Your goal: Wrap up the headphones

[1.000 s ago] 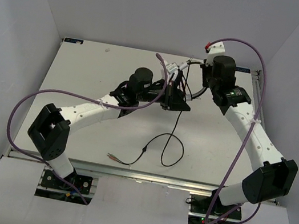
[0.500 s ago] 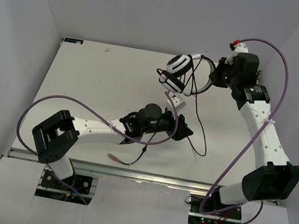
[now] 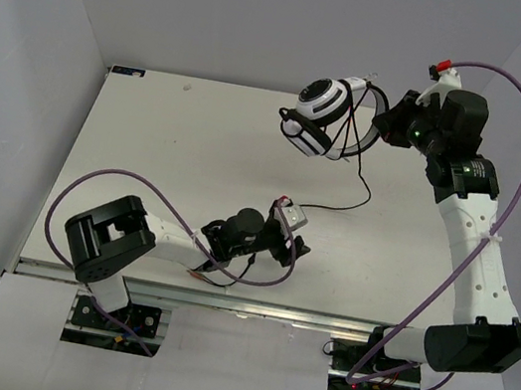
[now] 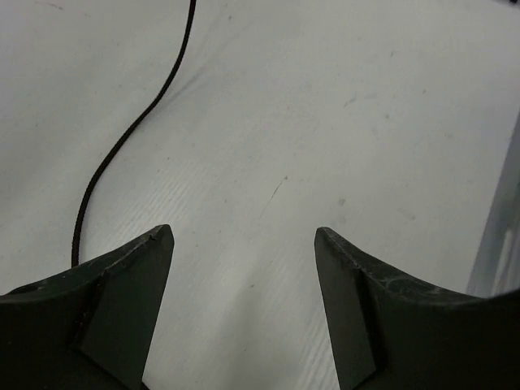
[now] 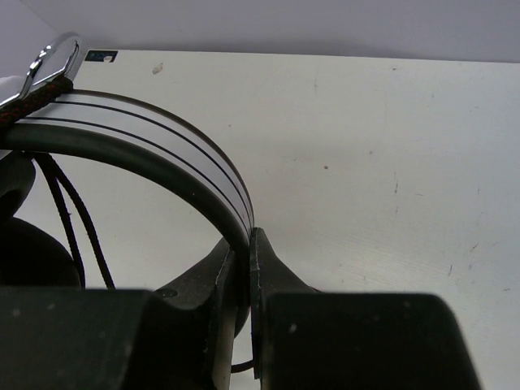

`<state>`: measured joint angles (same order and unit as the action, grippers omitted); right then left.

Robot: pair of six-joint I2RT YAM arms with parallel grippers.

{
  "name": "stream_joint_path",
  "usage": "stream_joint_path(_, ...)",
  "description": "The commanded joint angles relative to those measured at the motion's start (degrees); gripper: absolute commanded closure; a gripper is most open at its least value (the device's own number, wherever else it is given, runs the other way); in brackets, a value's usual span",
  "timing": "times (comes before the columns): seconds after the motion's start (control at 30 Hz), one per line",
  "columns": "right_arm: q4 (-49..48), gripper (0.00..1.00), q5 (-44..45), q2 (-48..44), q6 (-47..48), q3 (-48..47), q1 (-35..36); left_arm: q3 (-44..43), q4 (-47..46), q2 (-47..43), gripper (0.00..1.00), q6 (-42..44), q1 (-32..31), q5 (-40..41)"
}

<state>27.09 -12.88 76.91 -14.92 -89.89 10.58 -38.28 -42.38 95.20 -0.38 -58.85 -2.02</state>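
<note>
Your right gripper (image 5: 251, 248) is pinching the headphones (image 5: 154, 142) by the headband, ear cups hanging beside its fingers; your left gripper (image 4: 244, 236) is gaping wide over the table (image 4: 349, 122), gripping nothing, cable (image 4: 122, 158) lying just beyond one finger

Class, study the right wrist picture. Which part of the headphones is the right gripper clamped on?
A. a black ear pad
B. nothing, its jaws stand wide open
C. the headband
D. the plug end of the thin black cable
C: in the right wrist view the right gripper has its jaws pinched shut on the curved white headband of the headphones.
</note>
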Motion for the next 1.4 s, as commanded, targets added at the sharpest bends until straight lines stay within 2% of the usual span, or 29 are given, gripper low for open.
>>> stream_joint_path(0.0,-4.1,0.92,-3.2,-2.2,-3.2,-2.5,-0.3,-3.8,9.0,3.0,0.19,15.4,0.1,1.6)
stream_joint_path(0.1,-4.3,0.92,-4.3,-2.5,-3.1,-1.9,-0.4,-9.3,16.3,7.6,0.21,19.9,1.1,6.9)
stream_joint_path(0.2,-4.6,0.92,-5.4,-3.2,-2.4,-0.9,-0.4,-11.3,16.2,9.5,0.22,21.0,3.5,10.5)
stream_joint_path(0.33,-4.8,0.92,-8.1,-4.6,-2.5,0.8,-0.3,-11.3,11.5,8.7,0.21,17.9,6.8,3.8)
stream_joint_path(0.47,-5.3,0.92,-9.8,-5.2,-4.4,1.4,-0.4,-11.5,3.2,9.6,0.19,14.3,7.3,-7.6)
stream_joint_path(0.57,-5.4,0.92,-10.2,-5.3,-5.2,1.4,-0.4,-11.0,-6.2,10.6,0.04,9.4,7.3,-12.0)
stream_joint_path(0.67,-5.6,0.92,-10.7,-5.5,-5.7,1.7,-0.4,-11.9,-14.5,12.5,0.02,4.7,6.9,-13.4)
stream_joint_path(0.9,-6.3,0.92,-12.0,-6.0,-7.1,2.5,-0.6,-15.7,-30.4,18.5,0.02,-6.5,5.8,-9.6)
stream_joint_path(1.03,-6.7,0.92,-12.9,-6.3,-7.7,3.0,-0.7,-18.9,-38.5,23.2,0.02,-12.5,5.5,-10.9)
stream_joint_path(1.2,-6.9,0.92,-13.9,-6.6,-8.7,3.1,-0.9,-25.5,-39.3,27.2,0.03,-15.3,4.9,-12.9)
stream_joint_path(1.37,-7.1,0.92,-14.5,-7.2,-9.2,3.5,-1.1,-33.2,-35.1,30.5,0.14,-17.5,4.9,-12.3)
